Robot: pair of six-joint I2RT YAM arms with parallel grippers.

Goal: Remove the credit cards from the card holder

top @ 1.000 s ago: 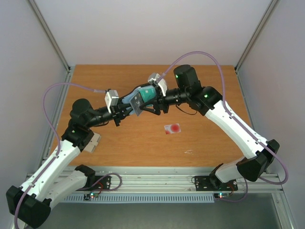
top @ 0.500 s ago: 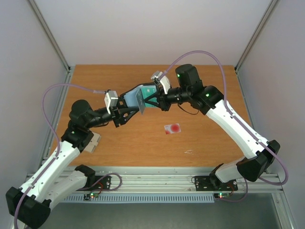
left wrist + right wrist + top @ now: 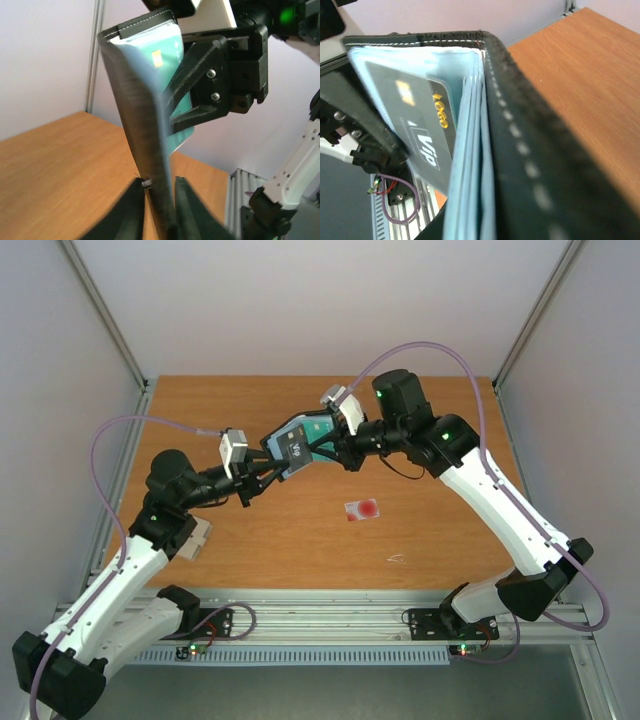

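Hidden in right wrist view: the right gripper's (image 3: pixel 325 440) own fingertips are out of sight; the card holder (image 3: pixel 134 105) fills the frame, cut off at the bottom and right.
Hidden in left wrist view: the holder's lower edge and the fingers (image 3: pixel 131 212) beside it are blurred and cut by the frame.
Left gripper (image 3: pixel 159 207): its fingers stand close on either side of the holder's near flap; I cannot tell whether they press it.
Right gripper: closed on the holder's far flap, where the teal card (image 3: pixel 170 60) lies; whether the pads pinch card, flap or both is unclear.
Where the holder is: in the air above the middle of the desk (image 3: pixel 300 540), between the two grippers and clear of the wood.
Holder material: black grained outer skin with pale stitching along the rim, and thin pale blue pocket layers inside.
Cards inside: the teal card is smooth with a gold chip; a dark card (image 3: pixel 420 135) with gold print and white "Vip" lettering sticks out of a blue pocket at a slant.
Card outside: a whitish card (image 3: pixel 362 509) with a red round spot lies flat on the desk, well apart from the holder.
Holder's long axis: from above it runs from the left gripper up and rightward to the right gripper, with the opened inside facing upward.
Seen from the left wrist: the near flap stands almost upright, leaning slightly.
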